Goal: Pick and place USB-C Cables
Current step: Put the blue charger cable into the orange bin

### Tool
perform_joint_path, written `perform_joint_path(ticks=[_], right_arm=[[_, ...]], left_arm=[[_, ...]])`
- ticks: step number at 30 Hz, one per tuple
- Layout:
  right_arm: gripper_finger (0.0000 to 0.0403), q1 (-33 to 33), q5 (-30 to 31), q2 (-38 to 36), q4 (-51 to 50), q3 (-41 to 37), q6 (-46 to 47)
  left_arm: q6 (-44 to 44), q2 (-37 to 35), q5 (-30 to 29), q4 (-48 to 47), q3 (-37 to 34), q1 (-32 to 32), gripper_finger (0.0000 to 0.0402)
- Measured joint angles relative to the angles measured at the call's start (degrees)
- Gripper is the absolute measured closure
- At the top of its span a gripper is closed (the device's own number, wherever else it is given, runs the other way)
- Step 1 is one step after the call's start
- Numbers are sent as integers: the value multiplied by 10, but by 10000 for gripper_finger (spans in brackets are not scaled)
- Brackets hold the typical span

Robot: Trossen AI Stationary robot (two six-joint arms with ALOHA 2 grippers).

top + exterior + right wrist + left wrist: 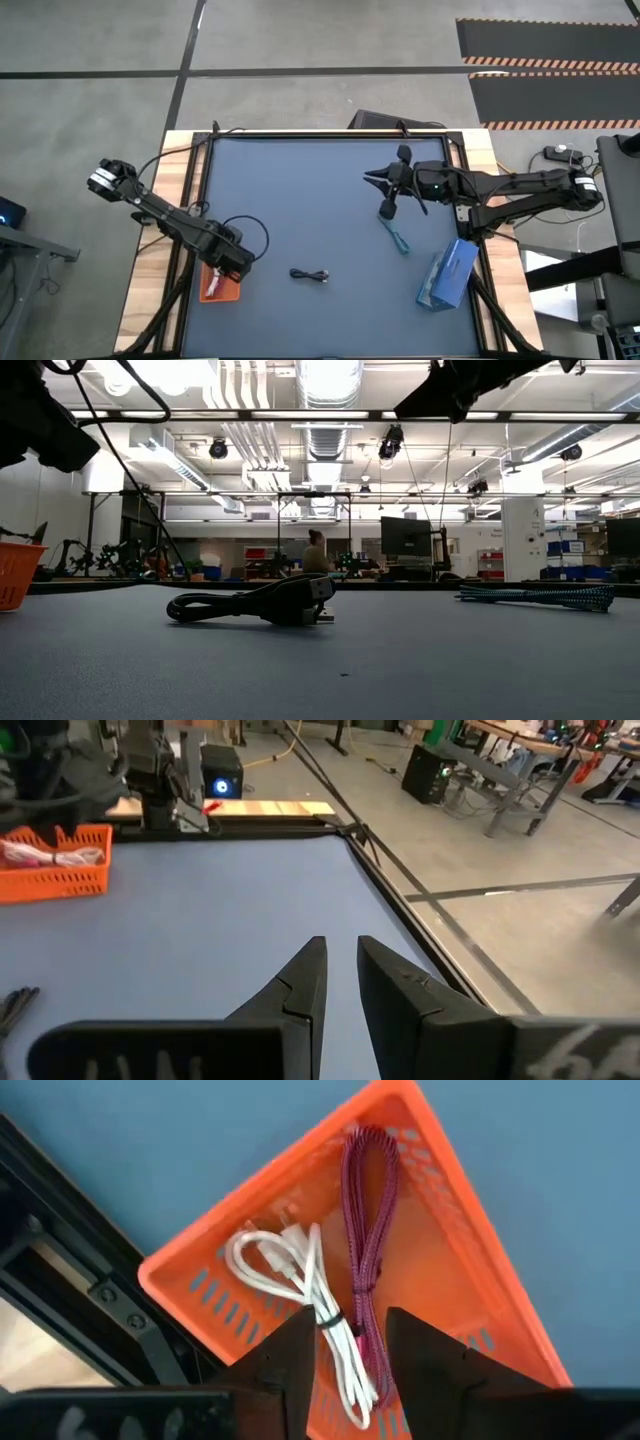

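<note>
- Cable count: four. White cable (300, 1295), magenta cable (365, 1230), black cable (310, 275), teal cable (396, 236).
- Container count: one orange tray (470, 1270), at the table's near left edge. A flat blue box (449, 272) lies at the near right.
- Tray contents: the white cable and the magenta cable, side by side on the tray floor, each bundled.
- Outside the tray: the black cable lies on the blue table (300, 190) near the front centre; the teal cable lies right of it, between the right gripper and the blue box.
- Left gripper (350, 1335): directly above the tray, fingers spread, empty; both tray cables lie just below the fingertips.
- Right gripper (340, 960): raised over the right half of the table, fingers parted by a narrow gap, empty; the teal cable lies just beside it in the high view.
</note>
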Motion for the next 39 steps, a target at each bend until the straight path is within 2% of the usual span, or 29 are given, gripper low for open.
perform_joint_path(ticks=[7,13,16,18,21,24,26,33,39], right_arm=[[351,0,-5,-7,-15,0,9],[351,0,-34,-7,-18,-12,12],[351,0,-34,-8,-15,-17,10],[351,0,-52,-7,-15,-25,6],[351,0,-75,-7,-4,-43,4],[351,0,-75,-7,9,-57,7],[351,-2,-73,-7,12,-58,7],[351,-2,-73,-7,11,-55,-37],[351,-2,-62,-7,11,-55,-58]], left_arm=[[2,-9,2,-2,5,0,276],[4,-37,3,-1,36,0,276],[33,-55,-1,2,64,0,276],[63,-64,-27,19,83,0,276],[150,-75,-115,64,103,1,276],[286,-83,-222,118,112,11,276],[372,-90,-271,151,110,24,276],[598,-107,-376,188,91,115,276],[733,-108,-379,225,87,195,276]])
